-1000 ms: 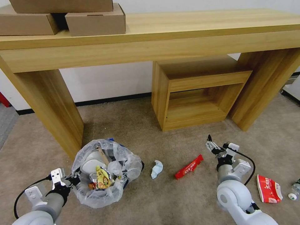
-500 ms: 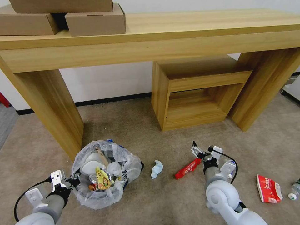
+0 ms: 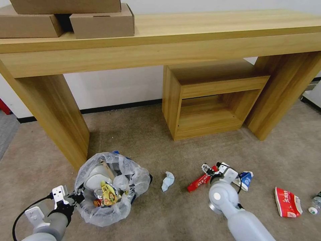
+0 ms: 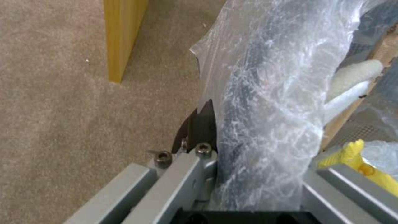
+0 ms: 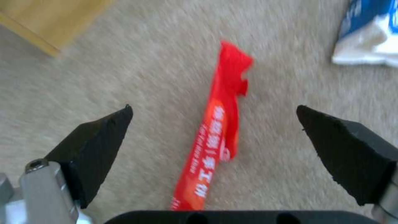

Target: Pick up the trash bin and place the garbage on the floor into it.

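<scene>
Over the last second the right tool (image 3: pixel 208 169) has swung left and nearer, from beside the large red wrapper (image 3: pixel 287 202) to the far end of the long red wrapper (image 3: pixel 201 179), uncovering a blue-white carton (image 3: pixel 245 179) on the floor (image 3: pixel 187 214). Its black fingers (image 5: pixel 97 146) are spread wide, straddling that wrapper in the right wrist view without touching it. The left tool (image 3: pixel 72 198) is pinching the near-left rim of the trash bin (image 3: pixel 110 187) through its plastic liner (image 4: pixel 265 109); the bin sits at the near left beside the leg of the wooden surface (image 3: pixel 53 110). The wrapper is thin and flat on carpet pile, so the fingers could close above it and come up empty, or snag the carpet. The bin is held by 1 side of its rim, so it could tilt and spill, or the slick liner could slip free. Counted on the floor: 2 red wrappers, 1 carton, 1 crumpled tissue (image 3: pixel 168 180), 1 clear bottle (image 3: pixel 315 203) at the right edge. There is 1 bin on the floor and 3 cardboard boxes (image 3: pixel 100 21) on the surface.
</scene>
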Available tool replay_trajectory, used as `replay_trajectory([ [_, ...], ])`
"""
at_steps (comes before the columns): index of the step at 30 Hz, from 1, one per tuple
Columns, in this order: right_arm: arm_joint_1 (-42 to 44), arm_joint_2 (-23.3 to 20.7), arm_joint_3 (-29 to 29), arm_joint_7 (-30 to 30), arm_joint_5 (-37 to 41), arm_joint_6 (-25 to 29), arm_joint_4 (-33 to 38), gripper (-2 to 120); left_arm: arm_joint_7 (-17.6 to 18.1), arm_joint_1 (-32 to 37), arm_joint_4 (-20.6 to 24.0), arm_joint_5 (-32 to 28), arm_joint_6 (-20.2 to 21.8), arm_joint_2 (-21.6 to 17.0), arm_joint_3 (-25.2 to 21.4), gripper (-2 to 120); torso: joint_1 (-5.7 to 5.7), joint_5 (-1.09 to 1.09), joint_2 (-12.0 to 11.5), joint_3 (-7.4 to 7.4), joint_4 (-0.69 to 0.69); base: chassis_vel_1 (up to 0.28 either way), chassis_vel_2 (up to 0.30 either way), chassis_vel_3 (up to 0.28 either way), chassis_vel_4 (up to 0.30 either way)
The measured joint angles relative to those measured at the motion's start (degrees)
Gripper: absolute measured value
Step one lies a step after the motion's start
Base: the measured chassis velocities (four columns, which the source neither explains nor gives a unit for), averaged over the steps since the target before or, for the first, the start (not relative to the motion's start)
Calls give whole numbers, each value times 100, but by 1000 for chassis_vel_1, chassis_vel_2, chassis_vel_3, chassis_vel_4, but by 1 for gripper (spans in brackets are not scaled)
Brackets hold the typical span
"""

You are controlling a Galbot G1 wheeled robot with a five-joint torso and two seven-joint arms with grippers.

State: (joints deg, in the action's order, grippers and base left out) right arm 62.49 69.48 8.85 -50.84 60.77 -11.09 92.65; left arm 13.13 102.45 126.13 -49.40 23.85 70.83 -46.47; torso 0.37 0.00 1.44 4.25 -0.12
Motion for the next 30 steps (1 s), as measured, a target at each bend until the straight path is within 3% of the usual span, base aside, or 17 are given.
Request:
replay_trajectory([
  [19,-872,537,-411,217,-230,67,-1934,98,1,86,53,30,-47,57,-14,0,0,0,0,0,0,0,0,0,0],
  [23,-1020,608,-499,281,-284,113,-2265,91,2,100,62,42,-53,90,-17,0,0,0,0,0,0,0,0,0,0],
  [26,-1142,663,-580,344,-350,181,-2529,74,-5,116,51,90,-82,150,-10,0,0,0,0,0,0,0,0,0,0],
  [30,-1158,667,-617,367,-379,206,-2551,64,-14,121,37,116,-93,181,-2,0,0,0,0,0,0,0,0,0,0],
])
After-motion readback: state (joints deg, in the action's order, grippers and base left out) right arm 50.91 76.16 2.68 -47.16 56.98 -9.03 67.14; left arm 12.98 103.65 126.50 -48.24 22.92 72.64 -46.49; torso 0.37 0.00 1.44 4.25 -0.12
